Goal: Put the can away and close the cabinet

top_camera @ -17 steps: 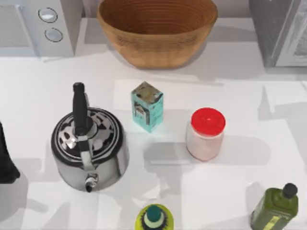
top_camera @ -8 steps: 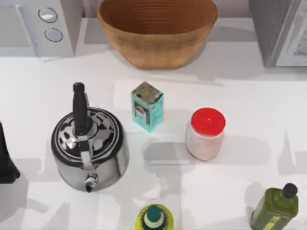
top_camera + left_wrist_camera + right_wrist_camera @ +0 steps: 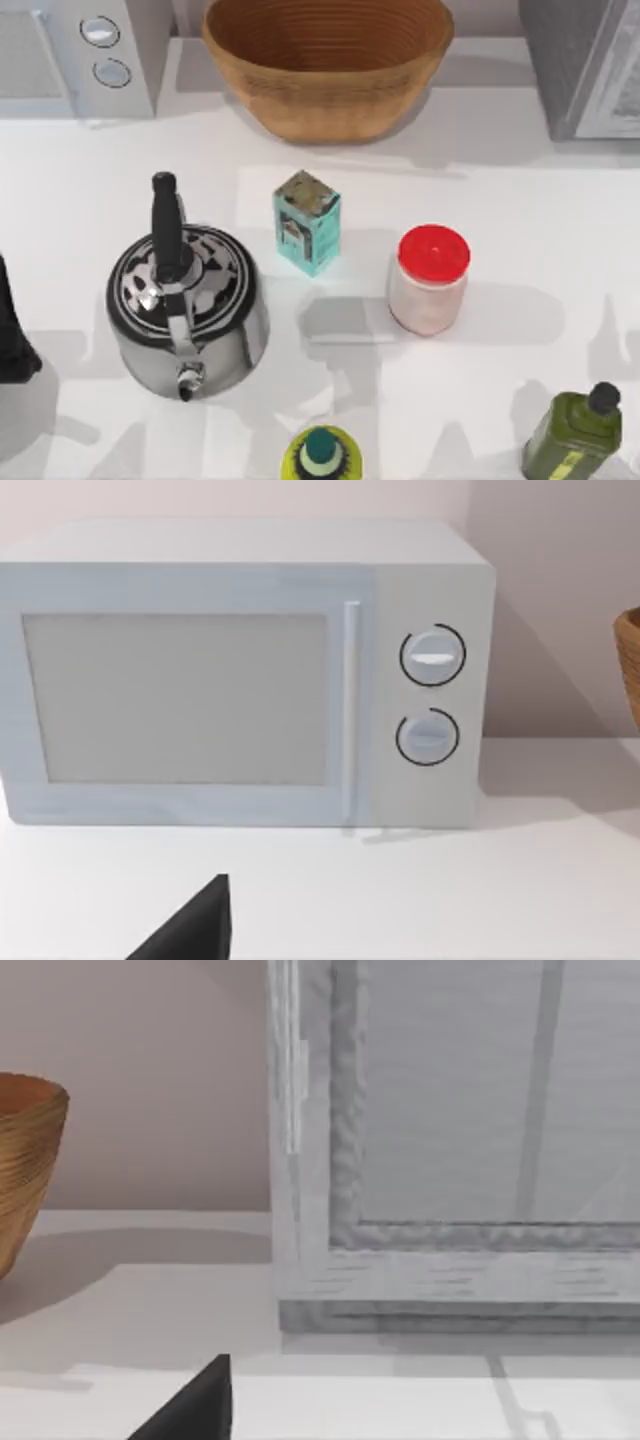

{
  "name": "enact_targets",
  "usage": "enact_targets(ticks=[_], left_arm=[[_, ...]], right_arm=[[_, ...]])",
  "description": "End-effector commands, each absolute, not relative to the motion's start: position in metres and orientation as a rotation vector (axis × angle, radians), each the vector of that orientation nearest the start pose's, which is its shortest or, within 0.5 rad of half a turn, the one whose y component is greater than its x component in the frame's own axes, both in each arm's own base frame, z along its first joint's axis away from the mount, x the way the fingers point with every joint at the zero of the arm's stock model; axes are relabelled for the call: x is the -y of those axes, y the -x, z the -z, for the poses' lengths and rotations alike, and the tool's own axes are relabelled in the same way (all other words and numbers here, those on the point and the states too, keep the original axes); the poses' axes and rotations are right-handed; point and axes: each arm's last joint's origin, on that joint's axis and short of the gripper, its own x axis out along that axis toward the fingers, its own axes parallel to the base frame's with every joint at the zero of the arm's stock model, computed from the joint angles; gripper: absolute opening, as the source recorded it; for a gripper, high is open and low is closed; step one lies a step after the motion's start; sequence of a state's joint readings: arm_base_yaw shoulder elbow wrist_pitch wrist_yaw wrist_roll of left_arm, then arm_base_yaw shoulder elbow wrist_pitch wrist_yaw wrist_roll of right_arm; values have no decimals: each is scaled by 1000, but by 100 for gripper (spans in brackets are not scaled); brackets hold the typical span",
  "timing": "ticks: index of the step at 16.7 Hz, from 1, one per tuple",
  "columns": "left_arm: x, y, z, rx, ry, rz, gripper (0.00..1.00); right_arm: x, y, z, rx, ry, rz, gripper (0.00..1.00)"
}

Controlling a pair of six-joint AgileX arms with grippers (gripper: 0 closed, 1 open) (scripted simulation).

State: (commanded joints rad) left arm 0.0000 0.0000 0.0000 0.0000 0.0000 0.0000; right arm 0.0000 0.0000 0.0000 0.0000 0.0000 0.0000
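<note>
Cabinet (image 3: 585,65) stands at the table's back right corner, just right of the wicker basket (image 3: 327,60). Right gripper (image 3: 195,1408) is low over the tabletop, facing the cabinet front w/ the basket edge off to one side; open or closed, we can't tell. Left gripper (image 3: 195,928) faces the microwave (image 3: 240,675) at back left; same there, we can't tell its grip. Mid-table we see a kettle (image 3: 188,300), a teal carton (image 3: 307,222) and a red-lidded jar (image 3: 430,280), all apart. Near the front edge: a green bottle (image 3: 321,455) and an olive oil btl (image 3: 578,432).
</note>
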Motion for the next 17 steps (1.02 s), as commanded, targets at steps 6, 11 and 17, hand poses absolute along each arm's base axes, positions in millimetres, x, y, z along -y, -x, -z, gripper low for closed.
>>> enact_targets(ticks=[6,11,17], left_arm=[[1,-106,-160,0,0,0,100],[1,-106,-160,0,0,0,100],[1,-106,-160,0,0,0,100]], right_arm=[[5,-108,-170,23,-1,-13,100],[28,-127,-202,89,18,-24,100],[100,-167,-199,10,3,-37,100]])
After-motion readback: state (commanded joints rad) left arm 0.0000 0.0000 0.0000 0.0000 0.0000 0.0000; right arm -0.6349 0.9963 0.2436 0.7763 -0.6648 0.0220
